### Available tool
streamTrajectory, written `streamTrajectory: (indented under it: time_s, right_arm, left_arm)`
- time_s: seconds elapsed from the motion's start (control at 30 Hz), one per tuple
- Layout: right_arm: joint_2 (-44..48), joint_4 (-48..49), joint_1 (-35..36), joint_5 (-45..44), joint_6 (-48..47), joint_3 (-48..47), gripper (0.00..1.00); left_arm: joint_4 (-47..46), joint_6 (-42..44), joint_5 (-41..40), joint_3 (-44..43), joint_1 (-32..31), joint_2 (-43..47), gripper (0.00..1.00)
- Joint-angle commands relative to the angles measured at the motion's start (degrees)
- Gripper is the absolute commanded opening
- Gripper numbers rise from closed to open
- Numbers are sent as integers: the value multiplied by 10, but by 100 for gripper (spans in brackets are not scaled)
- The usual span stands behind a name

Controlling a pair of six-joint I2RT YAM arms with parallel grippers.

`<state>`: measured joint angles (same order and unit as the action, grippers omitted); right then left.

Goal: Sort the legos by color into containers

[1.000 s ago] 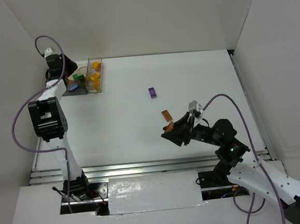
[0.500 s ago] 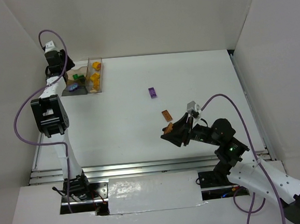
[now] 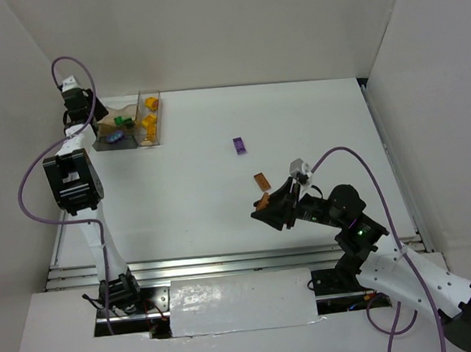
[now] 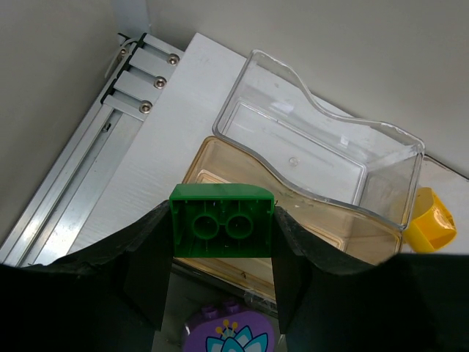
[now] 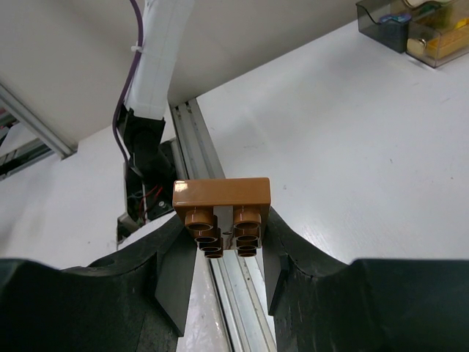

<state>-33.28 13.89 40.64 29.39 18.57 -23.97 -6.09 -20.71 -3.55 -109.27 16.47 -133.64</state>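
Two bricks are off the white surface [image 3: 196, 187] at the moment, one in each of your grippers. Your left gripper [image 4: 220, 246] is closed down to brick width on a small green plastic brick [image 4: 222, 220], pinched by its sides with the two round sockets on its underside facing the wrist camera. From above, that arm is up in the far left corner, right beside the smoky clear plastic containers [image 3: 152, 129]. In the wrist view the green brick sits in front of the tan wavy insert [image 4: 315, 224], and the clear wavy-walled section [image 4: 322, 158] lies just past that. A rounded purple piece with a flower print [image 4: 223, 334] shows below the green one, and a yellow piece [image 4: 432, 224] is off at the right edge.

Your right gripper [image 5: 223, 260] is clamped the same way on a small brown plastic brick [image 5: 221, 194], studs pointing at the camera. It's held up over the near middle of the surface, well apart from the containers.

Loose bricks out on the surface: a small purple brick [image 3: 239, 145] near the middle, and a small orange brick [image 3: 260, 180] lying just beyond the right gripper.
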Motion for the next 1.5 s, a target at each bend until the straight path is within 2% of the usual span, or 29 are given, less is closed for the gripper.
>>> streamTrajectory:
  time_s: [0.0, 0.07, 0.17, 0.23, 0.27, 0.4, 0.47, 0.63, 0.73, 0.77, 0.87, 0.9, 0.97, 1.03, 1.07, 1.13, 1.17, 1.2, 1.23, 1.3, 1.33, 1.4, 1.47]
  right_arm:
    - [-2, 10, 5, 12, -5, -10, 0]
    - [-1, 10, 4, 15, -5, -9, 0]
    - [-1, 11, 4, 14, -6, -8, 0]
    - [-3, 10, 4, 16, -7, -9, 0]
    - [-4, 11, 5, 17, -6, -9, 0]
    - [-5, 11, 4, 22, -8, -8, 0]
    - [-4, 11, 4, 22, -8, -8, 0]
    - [-5, 12, 5, 9, -5, -6, 0]
    - [-15, 13, 4, 6, -3, -9, 0]
    - [-20, 16, 5, 7, 1, -9, 0]
    - [-39, 25, 4, 6, 15, -11, 0]
    - [-43, 30, 2, 8, 17, -13, 0]
    - [-63, 30, -1, 16, 28, -25, 0]
    - [-82, 24, -3, 33, 41, -35, 0]
    - [-88, 23, -8, 41, 47, -44, 0]
    - [-102, 15, -10, 56, 64, -53, 0]
    - [-107, 13, -13, 79, 68, -63, 0]
    - [-108, 10, -14, 90, 74, -66, 0]
    - [-108, 11, -14, 103, 85, -68, 0]
    - [-108, 24, -19, 167, 91, -68, 0]
    - [-106, 32, -18, 187, 99, -65, 0]
    - [-102, 46, -19, 227, 104, -65, 0]
    - [-93, 54, -18, 238, 112, -70, 0]
  left_arm:
    - [-11, 15, 13, -16, 2, -6, 41]
    - [-11, 11, 14, -17, 1, -6, 47]
    - [-16, 12, 20, -15, 2, -1, 60]
    - [-13, 15, 18, -18, 2, -2, 63]
    - [-9, 15, 16, -23, 2, -3, 69]
    - [-4, 16, 9, -25, 3, -3, 82]
    - [-6, 10, 1, -22, 3, 0, 99]
    - [-8, -38, -1, -14, 3, 26, 100]
    - [-31, -107, 12, 28, 0, 102, 99]
    - [-39, -130, 20, 61, -2, 153, 99]
    - [-59, -237, 105, 135, -9, 258, 99]
    - [-60, -263, 159, 160, -22, 287, 99]
    - [-89, -297, 201, 248, -51, 380, 99]
    - [-61, -266, 210, 300, -127, 461, 99]
    - [-11, -250, 204, 310, -192, 485, 99]
    - [19, -223, 215, 365, -246, 530, 99]
    - [7, -223, 239, 393, -286, 574, 99]
    - [-33, -224, 275, 419, -300, 594, 99]
    - [-61, -238, 350, 469, -315, 631, 97]
    - [-93, -236, 430, 494, -351, 662, 96]
    - [-78, -218, 466, 499, -368, 689, 94]
    - [2, -188, 465, 494, -419, 717, 94]
    - [33, -159, 462, 497, -475, 753, 95]
